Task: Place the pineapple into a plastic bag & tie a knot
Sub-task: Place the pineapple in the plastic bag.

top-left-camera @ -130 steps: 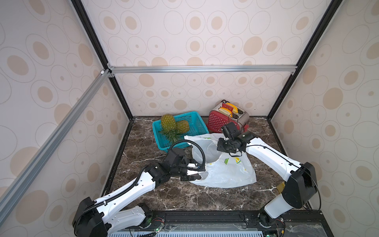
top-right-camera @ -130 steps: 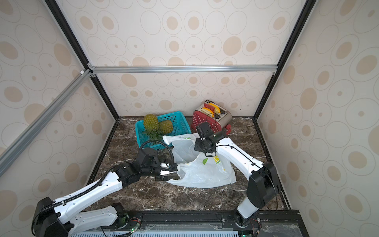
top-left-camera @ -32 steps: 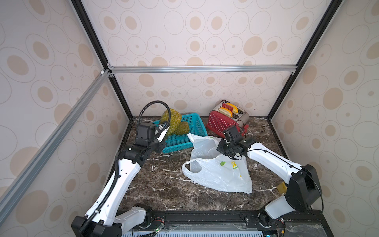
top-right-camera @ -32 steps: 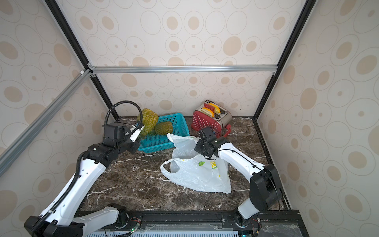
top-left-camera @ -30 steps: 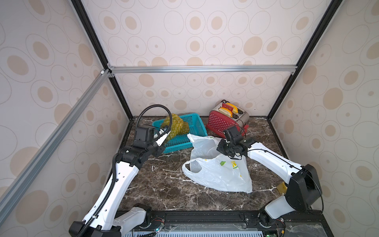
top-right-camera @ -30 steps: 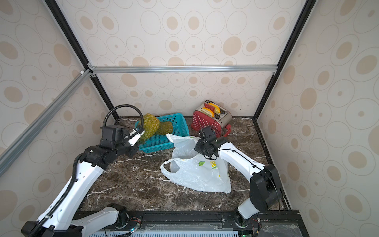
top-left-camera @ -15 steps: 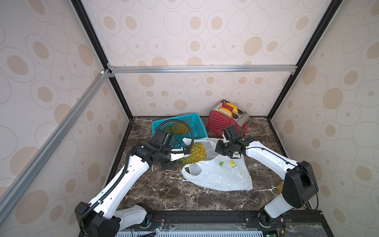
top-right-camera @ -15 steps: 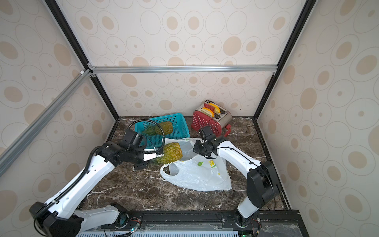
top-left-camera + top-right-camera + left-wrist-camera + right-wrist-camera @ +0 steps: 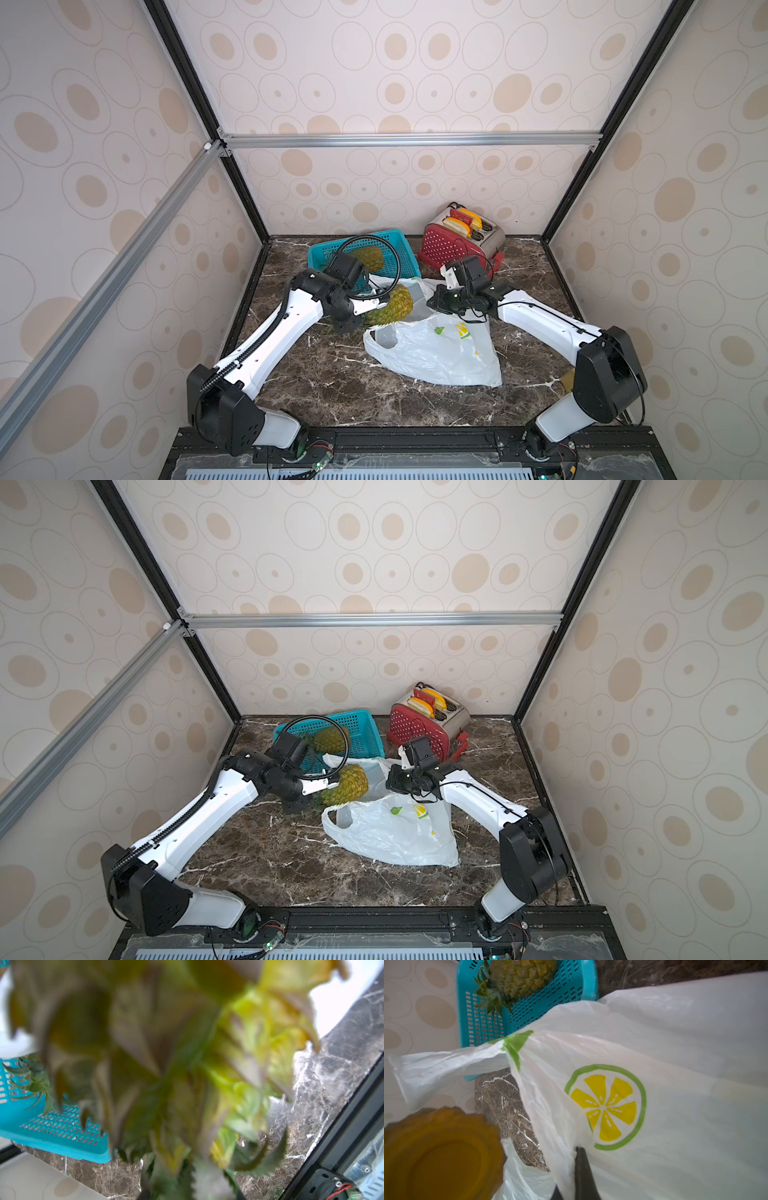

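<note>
Left fingers (image 9: 371, 303) are clamped partway closed on the pineapple (image 9: 392, 308), gripping it where fruit meets crown. In the left wrist view the blurred body of the fruit fills most of the picture. Right fingers (image 9: 434, 303) are pinched fully together on a fold of the bag (image 9: 436, 353) near its rim and hold that edge up off the surface (image 9: 332, 386). The right wrist view shows one dark finger (image 9: 582, 1167) pressed into the plastic just below a lemon print (image 9: 605, 1106).

The pineapple sits between the two sets of fingers, at the bag's open mouth. Whether its base has crossed the rim I cannot tell. Its long axis runs roughly level, tilted a little, with the base pointing at the right fingers and the crown back under the left wrist.

Beyond the left fingers a second pineapple (image 9: 370, 257) lies in a basket (image 9: 401, 249).
</note>
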Controlling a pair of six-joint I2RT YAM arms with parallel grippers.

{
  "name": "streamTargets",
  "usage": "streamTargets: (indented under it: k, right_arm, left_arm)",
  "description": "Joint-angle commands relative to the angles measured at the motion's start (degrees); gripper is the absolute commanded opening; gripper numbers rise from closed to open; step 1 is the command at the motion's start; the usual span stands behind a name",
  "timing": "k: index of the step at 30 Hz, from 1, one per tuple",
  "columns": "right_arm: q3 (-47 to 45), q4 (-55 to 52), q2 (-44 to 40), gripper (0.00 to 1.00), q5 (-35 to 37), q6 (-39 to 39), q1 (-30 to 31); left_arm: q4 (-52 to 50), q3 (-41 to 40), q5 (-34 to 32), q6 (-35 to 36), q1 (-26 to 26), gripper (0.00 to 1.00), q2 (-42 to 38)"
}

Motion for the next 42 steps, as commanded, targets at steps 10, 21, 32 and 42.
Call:
streamTargets:
  k: [10, 21, 32, 42]
  right_arm:
    - [-0.22, -2.47, 0.56, 0.00, -2.25, -15.48, 0.04]
    - [0.31, -2.90, 0.70, 0.00, -0.87, -15.91, 1.15]
    - [1.56, 0.27, -1.61, 0.00, 2.29, -13.47, 1.08]
    - [-1.41, 17.04, 0.12, 0.00, -7.41, -7.71, 2.31]
  left_arm:
    - [9.25, 2.32, 10.45, -2.49, -0.18, 0.00, -2.41]
    - [11.32, -0.39, 9.63, 0.56, -0.42, 0.00, -1.50]
    - [5.76, -9.03, 3.95, 4.06, -0.71, 0.00, -0.68]
    - [11.37, -4.36, 15.50, 0.43, -6.75, 0.00, 3.86]
